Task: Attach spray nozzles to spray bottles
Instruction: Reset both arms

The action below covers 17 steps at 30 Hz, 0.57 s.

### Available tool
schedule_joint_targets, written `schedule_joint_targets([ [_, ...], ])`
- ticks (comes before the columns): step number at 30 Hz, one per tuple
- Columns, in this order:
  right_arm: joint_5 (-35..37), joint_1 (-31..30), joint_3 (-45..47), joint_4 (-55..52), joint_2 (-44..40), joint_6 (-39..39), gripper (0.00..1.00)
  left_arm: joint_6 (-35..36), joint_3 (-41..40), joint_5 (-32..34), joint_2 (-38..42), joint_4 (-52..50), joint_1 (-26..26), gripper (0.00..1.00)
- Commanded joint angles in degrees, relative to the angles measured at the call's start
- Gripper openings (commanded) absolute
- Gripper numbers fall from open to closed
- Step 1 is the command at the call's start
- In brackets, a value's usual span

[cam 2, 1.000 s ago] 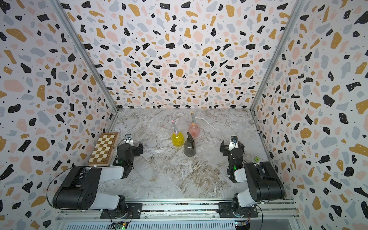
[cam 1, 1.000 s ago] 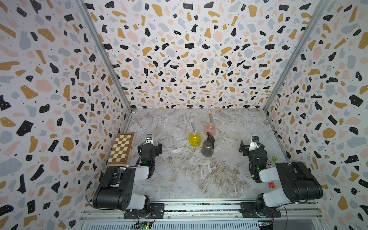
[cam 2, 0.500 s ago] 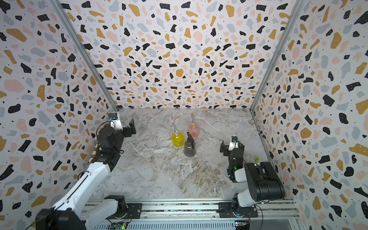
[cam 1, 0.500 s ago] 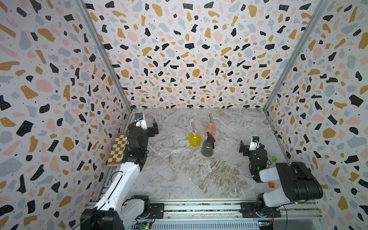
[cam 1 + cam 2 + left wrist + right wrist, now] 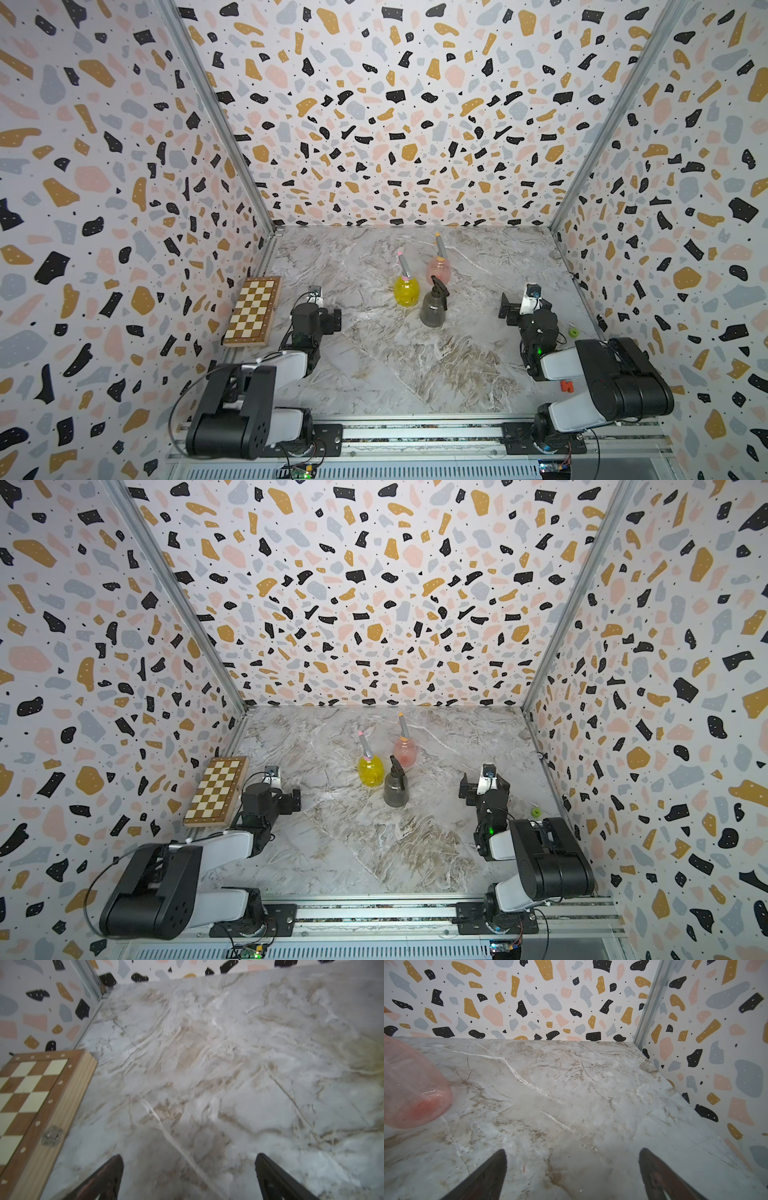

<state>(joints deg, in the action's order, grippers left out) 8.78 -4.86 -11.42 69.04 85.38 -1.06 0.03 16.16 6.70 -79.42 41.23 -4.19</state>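
Observation:
Three spray bottles stand together mid-table in both top views. A grey spray nozzle with a pink tip (image 5: 402,266) sticks up tilted from the yellow bottle (image 5: 406,291). A grey, orange-tipped nozzle (image 5: 439,247) stands in the pink bottle (image 5: 439,271). The smoky grey bottle (image 5: 432,311) carries the black nozzle (image 5: 439,286). How firmly each nozzle sits cannot be told. My left gripper (image 5: 188,1156) is open over bare marble, well left of the bottles. The right gripper (image 5: 572,1151) is open and empty, with the pink bottle (image 5: 415,1088) off to one side.
A folded wooden chessboard (image 5: 253,311) lies against the left wall, close beside the left arm (image 5: 309,322), and its edge shows in the left wrist view (image 5: 31,1105). A small green object (image 5: 573,331) sits by the right wall near the right arm (image 5: 536,328).
Half a second ago the left arm was stretched up toward the back left corner. It is now folded low beside the chessboard, as it was a second ago. The right arm and bottles have not moved.

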Motion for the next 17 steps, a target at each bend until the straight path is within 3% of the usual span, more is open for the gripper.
schedule_joint_targets([
  [1,0.0,0.1,-0.1,1.0,-1.1,-0.7,1.00,0.4,0.0,0.6,-2.8,12.9,0.5,0.99],
  [2,0.0,0.1,-0.2,1.0,-1.1,-0.7,1.00,0.0,3.0,-0.1,-0.9,3.9,0.9,0.99],
  [3,0.0,0.1,-0.1,1.1,-1.1,-0.7,1.00,-0.7,4.1,-2.5,-1.5,1.5,2.3,0.99],
  [5,0.0,0.1,-0.2,1.0,-1.1,-0.7,1.00,-1.2,2.1,-3.8,-3.1,8.6,3.4,0.99],
  [7,0.0,0.1,-0.3,0.9,-1.0,-0.7,1.00,-1.3,3.8,-4.0,-1.1,1.9,3.5,0.99],
  [9,-0.1,0.0,-0.6,0.7,-0.8,-0.6,1.00,-1.3,2.9,-3.9,-2.3,5.6,3.5,0.99],
  [12,-6.1,0.4,-2.0,-1.4,-0.1,1.6,1.00,-1.3,3.4,-4.0,-1.6,3.6,3.5,0.99],
  [17,-6.3,0.6,-1.4,-0.7,-0.8,1.5,1.00,-1.3,3.3,-4.1,-1.5,3.8,3.6,0.99],
])
